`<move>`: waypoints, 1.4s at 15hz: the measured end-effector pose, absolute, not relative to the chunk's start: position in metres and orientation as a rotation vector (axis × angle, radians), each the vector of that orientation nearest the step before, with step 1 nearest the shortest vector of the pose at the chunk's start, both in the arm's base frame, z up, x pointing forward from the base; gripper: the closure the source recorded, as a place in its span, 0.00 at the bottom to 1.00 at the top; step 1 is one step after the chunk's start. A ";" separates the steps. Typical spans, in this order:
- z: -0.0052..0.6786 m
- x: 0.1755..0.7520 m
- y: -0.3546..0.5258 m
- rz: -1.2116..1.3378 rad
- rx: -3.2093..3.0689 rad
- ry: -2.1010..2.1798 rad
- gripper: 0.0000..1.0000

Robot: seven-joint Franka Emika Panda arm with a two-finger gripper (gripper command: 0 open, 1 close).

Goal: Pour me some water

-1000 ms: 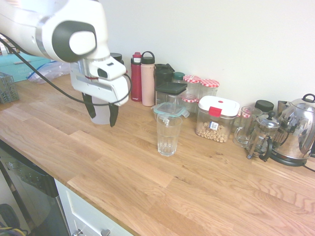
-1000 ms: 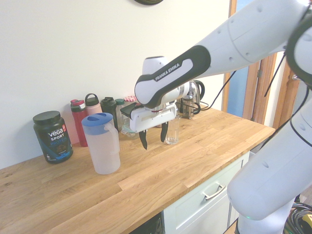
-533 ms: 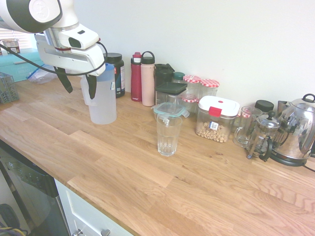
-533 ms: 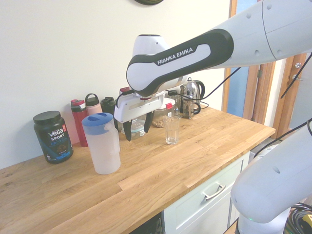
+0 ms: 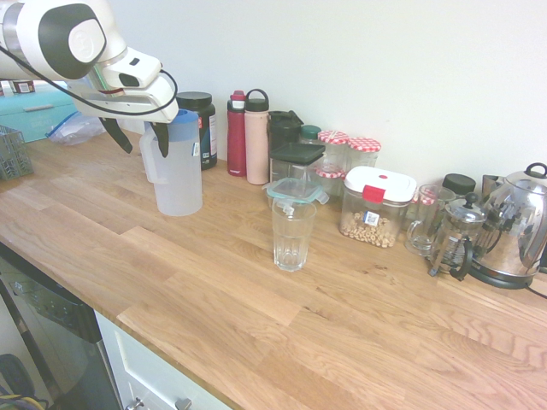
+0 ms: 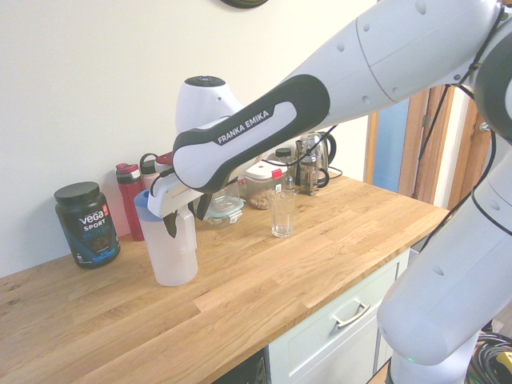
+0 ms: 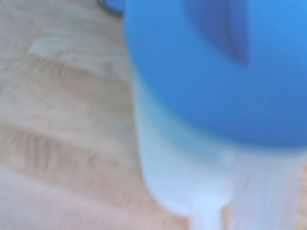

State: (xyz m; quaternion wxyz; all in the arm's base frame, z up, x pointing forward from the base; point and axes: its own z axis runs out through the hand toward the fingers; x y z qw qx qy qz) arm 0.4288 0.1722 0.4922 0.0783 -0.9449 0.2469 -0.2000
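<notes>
Frosted white plastic with a blue lid, the jug (image 5: 177, 166) stands upright on the wooden counter (image 5: 256, 290) directly under the gripper (image 5: 137, 137), whose two dark fingers hang spread apart over the jug's top, one on either side of the handle region without closing on anything. In the second exterior view the gripper (image 6: 182, 220) sits right at the jug's (image 6: 172, 252) rim, and the white arm (image 6: 248, 136) above it carries the lettering "FRANKA EMIKA" along its black band. The wrist view is blurred but filled by the blue lid (image 7: 216, 72) close beneath the camera, with pale counter boards beside it. Just behind the jug from the gripper stands a black tub (image 6: 86, 224) with a label reading "Vega SPORT" (the smaller print under it is too fine to read). Beyond the gripper along the wall come a red bottle (image 5: 236, 135) and a pink bottle (image 5: 256, 138), the pink one with a dark cap, then dark-lidded containers and jars with red-checked lids (image 5: 363, 145). Well apart from the gripper, out on the open counter, stands a ribbed clear drinking glass (image 5: 292, 235); behind it a clear box with a white and red lid (image 5: 376, 205) holds something beige. Farthest from the gripper sit a French press (image 5: 453, 235) and a steel kettle (image 5: 517, 226).
</notes>
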 end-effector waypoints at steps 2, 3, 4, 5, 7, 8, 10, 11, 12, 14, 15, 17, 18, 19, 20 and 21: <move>0.493 0.439 0.171 -0.603 -2.824 0.761 1.00; 0.493 0.443 0.170 -0.597 -2.821 0.767 1.00; 0.492 0.445 0.170 -0.591 -2.819 0.774 1.00; 0.492 0.446 0.170 -0.588 -2.815 0.786 1.00; 0.493 0.447 0.166 -0.581 -2.812 0.804 1.00; 0.494 0.448 0.163 -0.581 -2.809 0.812 1.00; 0.496 0.449 0.162 -0.576 -2.810 0.818 1.00; 0.496 0.449 0.163 -0.573 -2.812 0.818 1.00; 0.495 0.449 0.164 -0.566 -2.815 0.817 1.00; 0.492 0.449 0.167 -0.554 -2.818 0.818 1.00; 0.490 0.449 0.169 -0.549 -2.819 0.818 1.00; 0.487 0.450 0.171 -0.541 -2.822 0.818 1.00; 0.486 0.451 0.171 -0.539 -2.823 0.817 1.00; 0.485 0.452 0.172 -0.538 -2.825 0.816 1.00; 0.484 0.452 0.173 -0.540 -2.826 0.815 1.00; 0.484 0.452 0.174 -0.542 -2.826 0.815 1.00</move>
